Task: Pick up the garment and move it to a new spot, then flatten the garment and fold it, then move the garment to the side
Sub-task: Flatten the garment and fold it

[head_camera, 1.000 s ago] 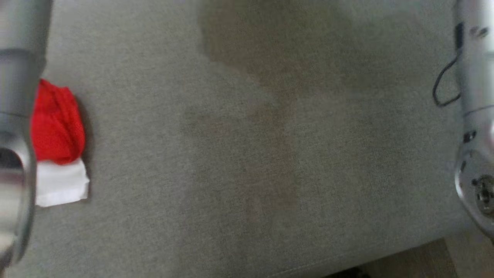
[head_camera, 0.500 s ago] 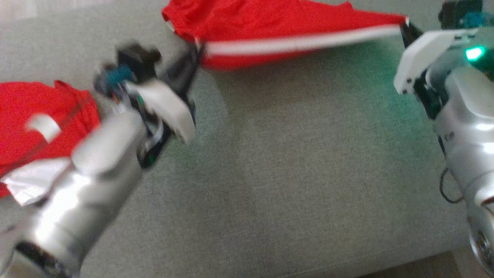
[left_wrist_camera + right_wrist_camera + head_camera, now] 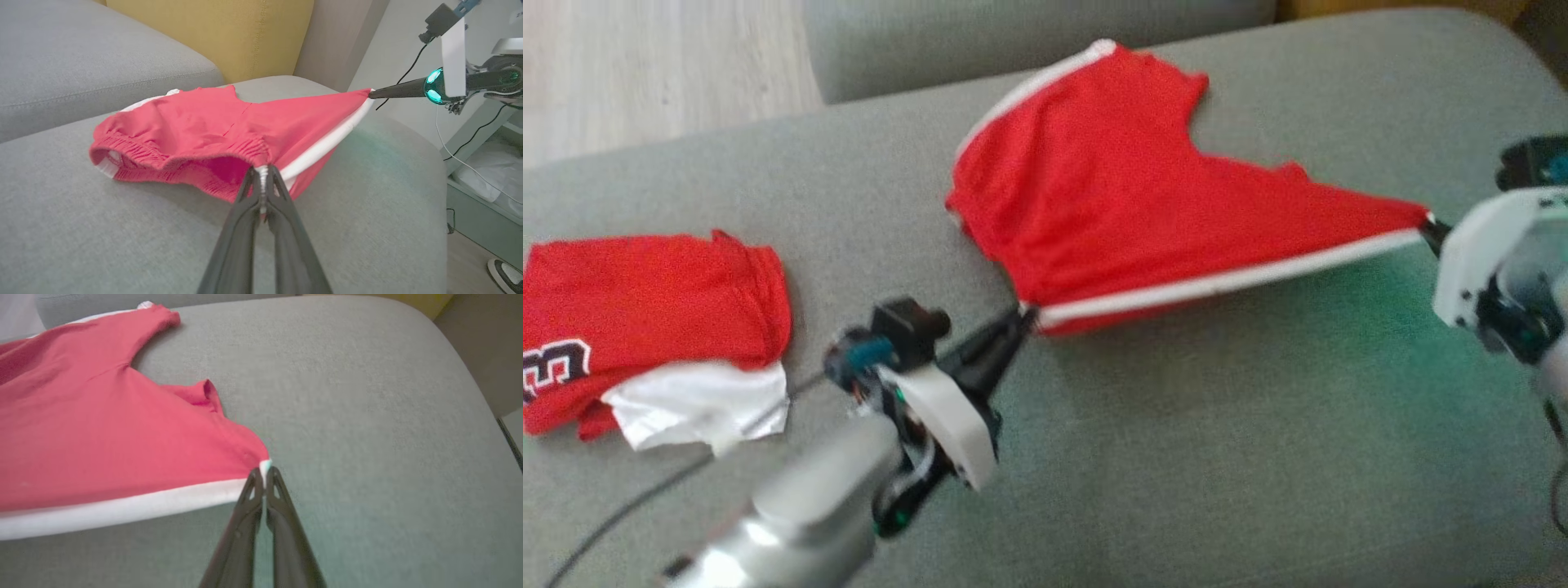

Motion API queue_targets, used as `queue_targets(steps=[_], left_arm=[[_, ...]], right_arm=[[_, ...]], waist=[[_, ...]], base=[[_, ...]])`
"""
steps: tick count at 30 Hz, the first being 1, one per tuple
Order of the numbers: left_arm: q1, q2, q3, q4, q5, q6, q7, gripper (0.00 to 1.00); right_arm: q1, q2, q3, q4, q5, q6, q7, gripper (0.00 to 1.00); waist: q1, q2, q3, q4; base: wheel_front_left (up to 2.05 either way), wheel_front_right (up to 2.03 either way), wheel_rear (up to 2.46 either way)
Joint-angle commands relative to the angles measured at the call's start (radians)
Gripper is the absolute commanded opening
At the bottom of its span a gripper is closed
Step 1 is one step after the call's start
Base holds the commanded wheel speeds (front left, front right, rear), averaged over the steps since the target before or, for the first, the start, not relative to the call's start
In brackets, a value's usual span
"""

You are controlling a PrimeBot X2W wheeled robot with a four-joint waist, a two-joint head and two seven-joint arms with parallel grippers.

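The left gripper (image 3: 263, 170) is shut tight. It pinches the red shorts (image 3: 1127, 204) at the stretchy waist, right where the white stripe (image 3: 1225, 282) starts. The right gripper (image 3: 264, 470) is shut tight too. It pinches the other end of that same stripe, at the corner of one leg.

The stripe side of the shorts is pulled straight between the two grippers and is lifted a little. The rest of the shorts lies on the grey sofa seat (image 3: 1217, 457), near its back edge.

The left arm (image 3: 809, 506) comes up from the bottom left of the head view. Its long fingers point up and to the right and are low over the seat. The right arm comes in from the right side, and its fingers point left at the shorts. A green light (image 3: 434, 85) on it makes a green glow on the seat.

Another red garment (image 3: 645, 302) lies folded on the seat at the left, with a white cloth (image 3: 698, 400) touching it. It is well apart from the shorts and near the left arm. A thin dark cable (image 3: 621, 510) runs past it. A yellow cushion (image 3: 212, 32) stands behind the seat, and a shoe (image 3: 504, 273) is on the floor.
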Motion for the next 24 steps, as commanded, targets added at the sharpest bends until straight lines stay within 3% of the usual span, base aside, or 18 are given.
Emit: queue_targets(steps=[1, 8, 12, 18, 24], left_arm=[[-0.011, 0.021, 0.027, -0.029, -0.004, 0.017, -0.015, 0.00], [0.074, 0.027, 0.033, -0.123, -0.019, 0.088, -0.045, 0.00], [0.073, 0.037, 0.041, -0.166, -0.014, 0.117, -0.045, 0.00], [0.011, 0.030, 0.079, -0.173, -0.001, 0.157, -0.058, 0.00], [-0.076, 0.005, 0.118, -0.104, 0.016, 0.186, -0.073, 0.00]], right_arm=[[0.022, -0.058, 0.000, -0.040, 0.018, 0.006, 0.005, 0.00], [0.178, -0.157, -0.075, -0.200, 0.103, 0.006, 0.031, 0.00], [0.222, -0.175, -0.153, -0.290, 0.103, 0.006, 0.017, 0.00], [0.183, -0.128, -0.281, -0.378, 0.003, 0.006, -0.022, 0.00], [0.056, -0.043, -0.381, -0.367, -0.142, 0.006, -0.046, 0.00]], waist=[[0.0002, 0.0000, -0.040, -0.003], [0.0002, 0.0000, -0.077, -0.003], [0.0002, 0.0000, -0.060, 0.010], [0.0002, 0.0000, 0.004, 0.045], [0.0002, 0.0000, 0.089, 0.096]], base=[[0.00, 0.00, 0.00], [0.00, 0.00, 0.00], [0.00, 0.00, 0.00], [0.00, 0.00, 0.00], [0.00, 0.00, 0.00]])
